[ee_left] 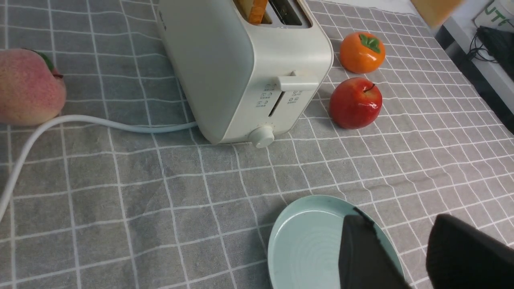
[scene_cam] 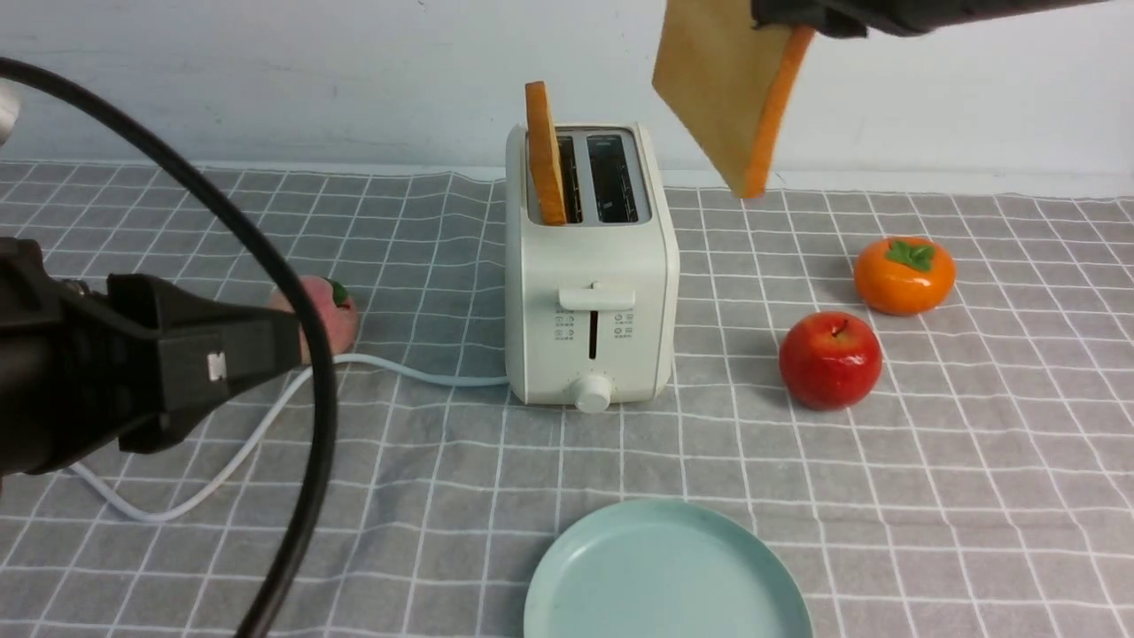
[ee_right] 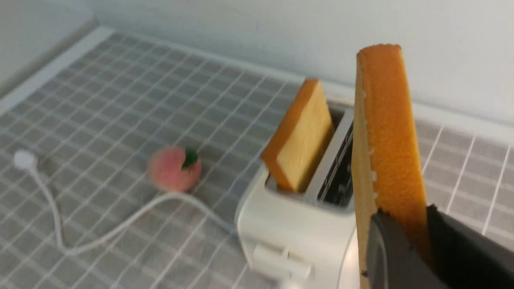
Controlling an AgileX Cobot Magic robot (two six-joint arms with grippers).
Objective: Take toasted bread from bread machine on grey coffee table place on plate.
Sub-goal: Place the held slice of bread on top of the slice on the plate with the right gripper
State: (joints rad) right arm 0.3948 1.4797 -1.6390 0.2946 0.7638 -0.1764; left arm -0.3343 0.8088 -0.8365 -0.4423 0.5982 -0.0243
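We see a lab-style test bench: a flat surface draped in grey white-checked cloth [scene_cam: 974,496], a bare white wall [scene_cam: 266,71] behind, black cables and gear [ee_left: 494,41] beside it.

L gripper [ee_left: 405,257] is hanging w/ jaws apart to the left of the plate [ee_left: 297,241]. Toasted bread [ee_left: 257,9] is sticking up from the bread machine [ee_left: 241,68]. Apple [ee_left: 355,102] & persimmon [ee_left: 361,52] are sitting beside it, and peach [ee_left: 28,86] is lying near the cord [ee_left: 100,122].

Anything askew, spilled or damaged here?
Nothing spilled or damaged. The lifted toast slice hangs corner-down from the right gripper, pinched near one edge, above and right of the toaster. The other toast slice leans in the toaster's left slot.
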